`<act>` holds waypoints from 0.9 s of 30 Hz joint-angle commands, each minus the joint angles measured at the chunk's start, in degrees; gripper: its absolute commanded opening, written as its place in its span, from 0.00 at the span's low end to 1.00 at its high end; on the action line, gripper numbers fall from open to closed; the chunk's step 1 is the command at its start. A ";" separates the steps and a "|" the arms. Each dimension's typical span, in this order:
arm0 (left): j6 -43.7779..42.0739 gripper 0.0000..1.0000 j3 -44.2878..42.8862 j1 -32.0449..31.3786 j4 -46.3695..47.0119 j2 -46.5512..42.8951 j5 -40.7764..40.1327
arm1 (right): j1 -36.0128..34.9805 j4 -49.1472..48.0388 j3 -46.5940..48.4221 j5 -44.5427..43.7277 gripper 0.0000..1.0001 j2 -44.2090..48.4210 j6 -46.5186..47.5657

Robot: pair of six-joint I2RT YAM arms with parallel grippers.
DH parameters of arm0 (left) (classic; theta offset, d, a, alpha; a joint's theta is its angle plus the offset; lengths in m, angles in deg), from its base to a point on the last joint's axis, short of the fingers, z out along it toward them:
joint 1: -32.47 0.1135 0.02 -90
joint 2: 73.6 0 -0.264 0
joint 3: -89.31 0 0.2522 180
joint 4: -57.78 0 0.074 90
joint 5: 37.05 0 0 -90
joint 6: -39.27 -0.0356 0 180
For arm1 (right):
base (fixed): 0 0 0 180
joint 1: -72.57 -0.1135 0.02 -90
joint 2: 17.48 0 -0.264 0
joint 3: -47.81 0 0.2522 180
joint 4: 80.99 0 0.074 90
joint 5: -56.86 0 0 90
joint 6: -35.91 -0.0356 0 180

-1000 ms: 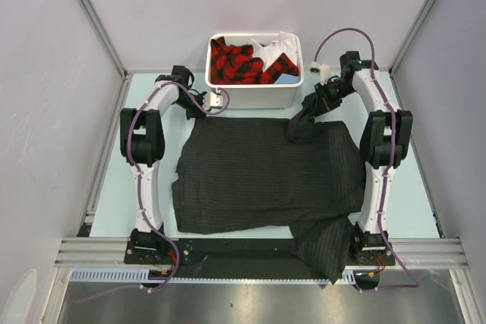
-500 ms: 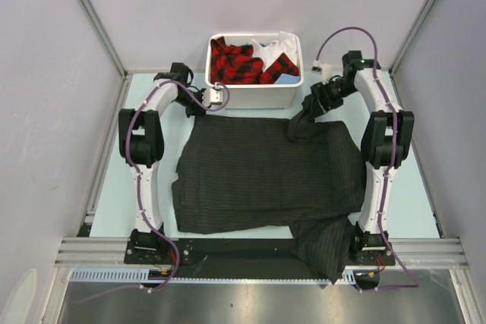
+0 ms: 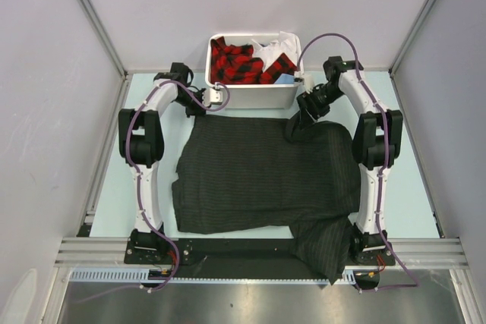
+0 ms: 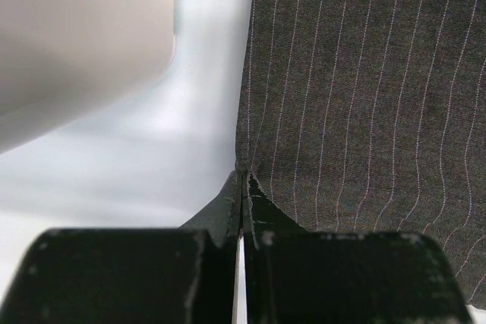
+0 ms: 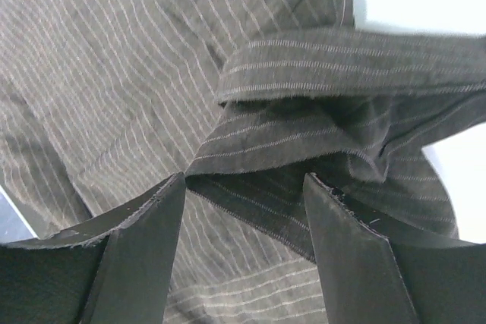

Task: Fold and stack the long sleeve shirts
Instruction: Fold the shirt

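**Pinstriped shirt [image 3: 258,176] lies spread on the table, each far corner met by a gripper**

At the near edge, one part of the dark shirt spills past the table's [image 3: 110,210] front lip, just beside the right arm's [image 3: 372,180] base. The rest lies flat across the middle. Its near hem runs roughly straight, and its left edge is ragged and sits close to the left arm [image 3: 144,172]. Its right edge touches or passes under the right arm. Bare pale table shows outside both arms as a narrow strip along each wall, wider at the near corners.

Farther back, the left gripper [image 4: 241,187] is clenched at the shirt's far left corner. The cloth's edge runs straight into its closed tips, so it appears to pinch the fabric there.

At the far right corner the right gripper [image 5: 244,178] stands with its jaws spread apart. It straddles a raised, bunched fold of the shirt without clamping it, and the fold's point just meets one finger.

Beyond the shirt's far edge only a thin band of table shows. Then comes the white bin [image 3: 254,97], set against the back wall between the two grippers. It holds red plaid cloth [image 3: 235,62] and a white cloth [image 3: 279,42].
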 commanded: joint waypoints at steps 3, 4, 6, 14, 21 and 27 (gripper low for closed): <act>-0.36 0.00 -0.11 -0.33 -0.46 -3.12 2.36 | -0.09 4.37 2.92 1.98 0.70 3.02 2.48; -0.45 0.00 -0.20 -0.33 -0.38 -3.12 2.36 | -0.27 4.37 2.92 2.16 0.70 3.20 2.22; -0.37 0.00 -0.29 -0.33 -0.38 -3.03 2.28 | -0.71 4.28 3.00 2.51 0.70 2.94 1.52; -0.37 0.00 -0.29 -0.33 -0.46 -3.21 2.19 | -1.59 1.47 1.16 0.67 0.46 1.88 -0.06; 4.38 0.00 -3.10 1.42 -0.11 -3.56 3.15 | 3.76 -2.74 4.05 -1.71 0.00 2.32 -4.80; 6.66 0.00 -3.19 3.01 0.41 -5.67 3.94 | 12.64 -4.94 13.37 3.30 0.00 1.27 -11.13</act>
